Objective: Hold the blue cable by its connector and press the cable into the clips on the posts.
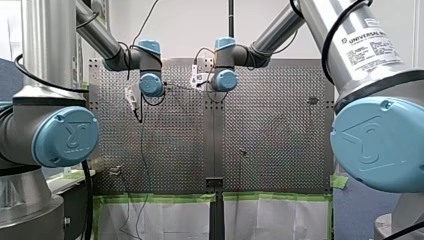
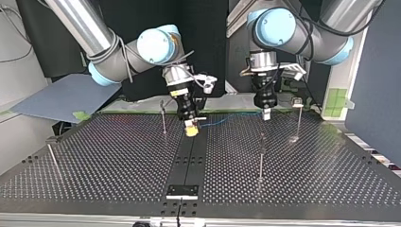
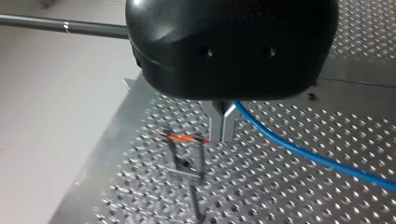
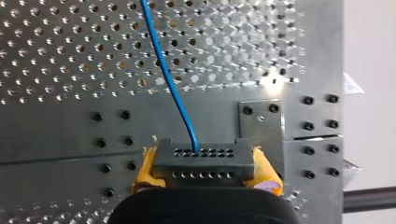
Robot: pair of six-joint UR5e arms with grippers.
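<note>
Two claws shared the blue cable (image 2: 226, 118) above the bench (image 2: 118, 161). My right claw (image 4: 205, 170) was clamped with its yellow pads (image 4: 145, 170) on the grey connector (image 4: 203, 158). In the top view the cable ran toward three o'clock to my left claw (image 3: 223, 137), whose metal fingers (image 3: 217, 123) were pinched shut on it. A clipped post (image 3: 187, 161) stood just beside that claw, at its eight o'clock, apart from the cable

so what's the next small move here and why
Probably shift my left gripper sideways until the blue cable sits over the orange-tipped clip beside it. The cable is pinched there but not yet in that clip, while my right gripper holds the connector.
</note>
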